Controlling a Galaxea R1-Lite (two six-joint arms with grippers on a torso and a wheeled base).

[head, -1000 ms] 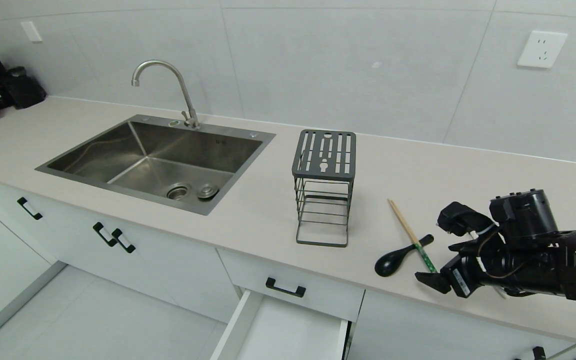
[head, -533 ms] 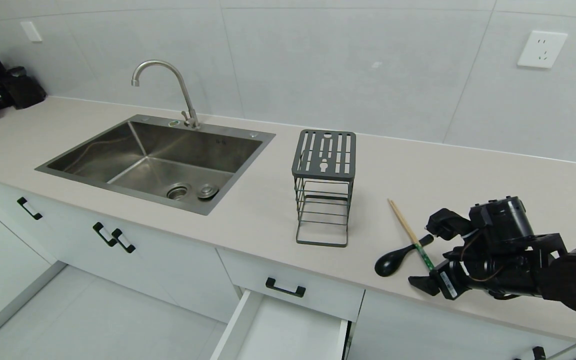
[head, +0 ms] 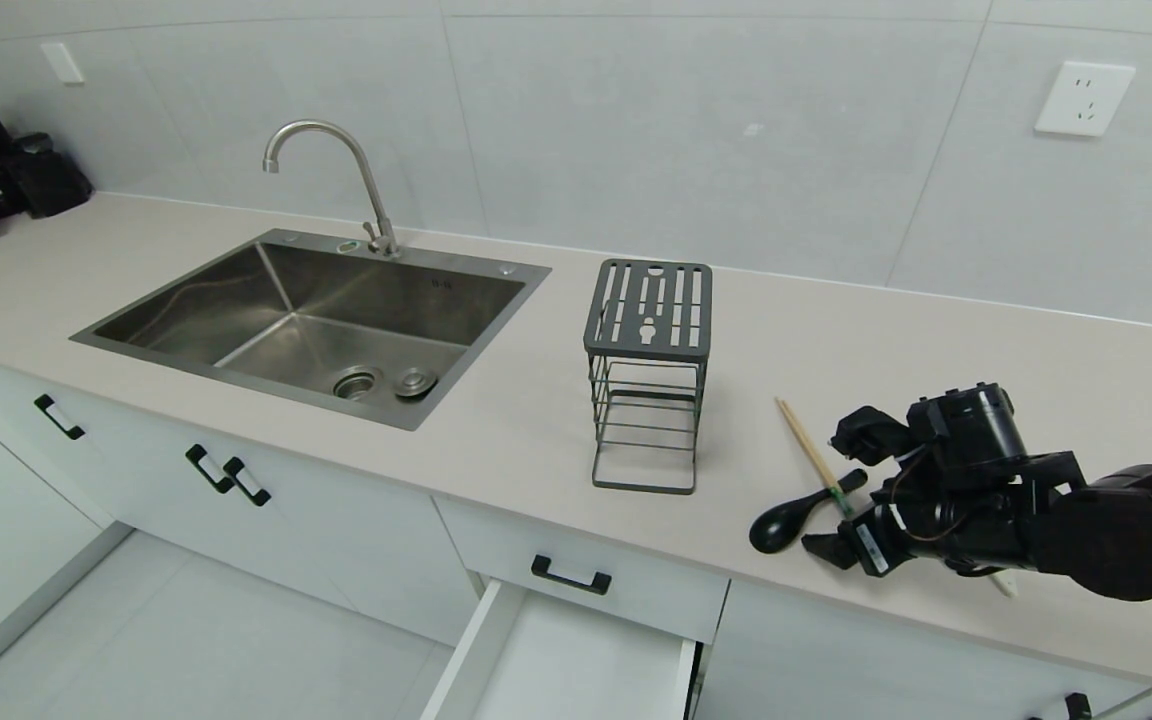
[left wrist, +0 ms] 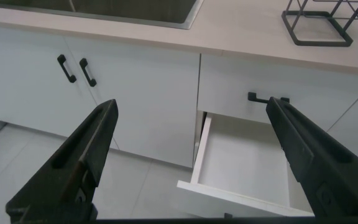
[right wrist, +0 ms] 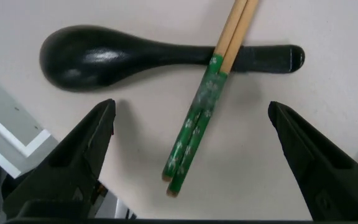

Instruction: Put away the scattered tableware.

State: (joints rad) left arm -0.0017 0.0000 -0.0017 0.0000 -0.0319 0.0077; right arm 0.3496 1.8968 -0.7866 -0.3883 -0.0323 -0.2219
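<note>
**Spoon and chopsticks on the counter, right gripper spread wide above them**

The left gripper (left wrist: 191,106) hung with its jaws wide apart and empty above the open white drawer (left wrist: 241,168). To the right of the dark grey wire rack (head: 648,370), near the front edge of the pale stone countertop (head: 496,420), lay a glossy black spoon (right wrist: 104,59). A pair of wooden chopsticks with green patterned ends (right wrist: 201,118) lay across its handle, touching it. The right gripper (right wrist: 191,107) hovered just over them, jaws wide and holding nothing. The chopsticks looked light, stiff, thin and likely to roll, so pinching both together at the green ends, clear of the spoon, seemed safest. The smooth spoon looked slippery and best taken by its handle.
</note>
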